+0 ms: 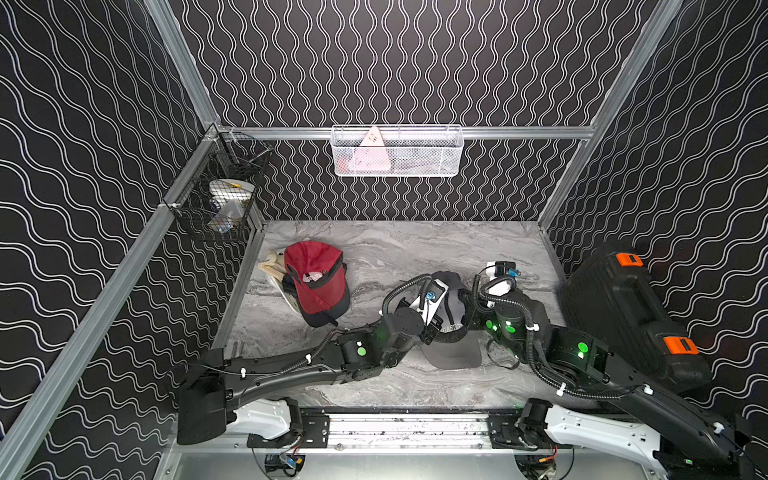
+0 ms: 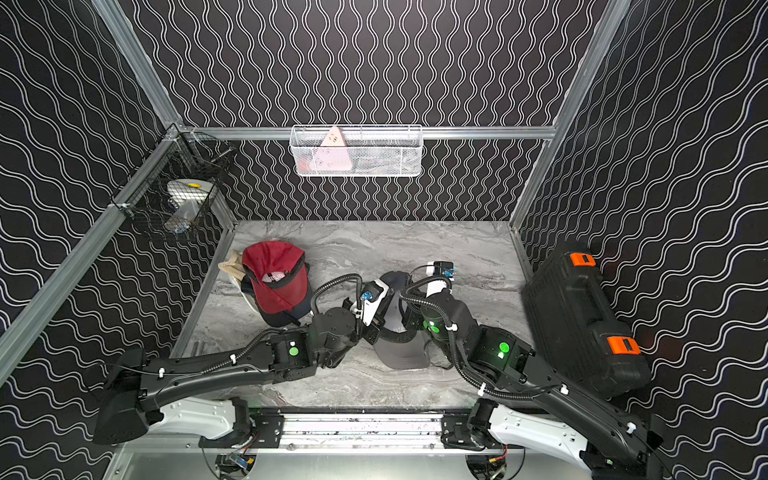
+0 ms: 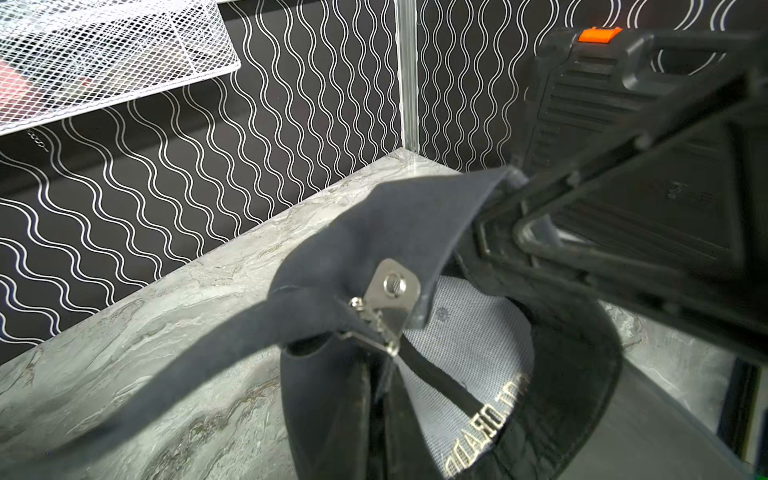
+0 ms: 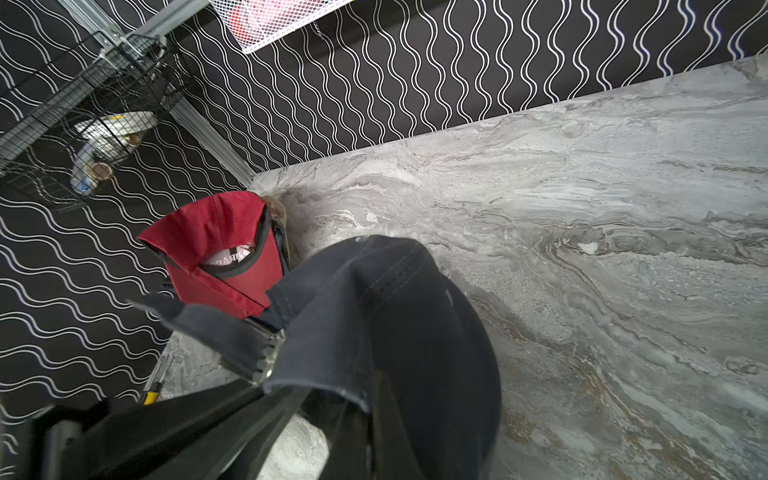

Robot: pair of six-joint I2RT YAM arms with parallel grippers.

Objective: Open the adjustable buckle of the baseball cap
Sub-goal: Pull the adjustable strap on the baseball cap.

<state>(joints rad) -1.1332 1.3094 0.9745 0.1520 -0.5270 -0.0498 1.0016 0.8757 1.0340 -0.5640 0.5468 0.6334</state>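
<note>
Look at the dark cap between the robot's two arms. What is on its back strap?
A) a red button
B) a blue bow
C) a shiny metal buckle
C: the left wrist view shows a shiny metal buckle on the strap of the dark cap.

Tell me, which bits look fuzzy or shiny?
Left wrist view: the near strap is fuzzy, the buckle sharp and glinting. Right wrist view: the buckle looks soft against the dark cap. Both top views: green lights glow bright on the arms.
</note>
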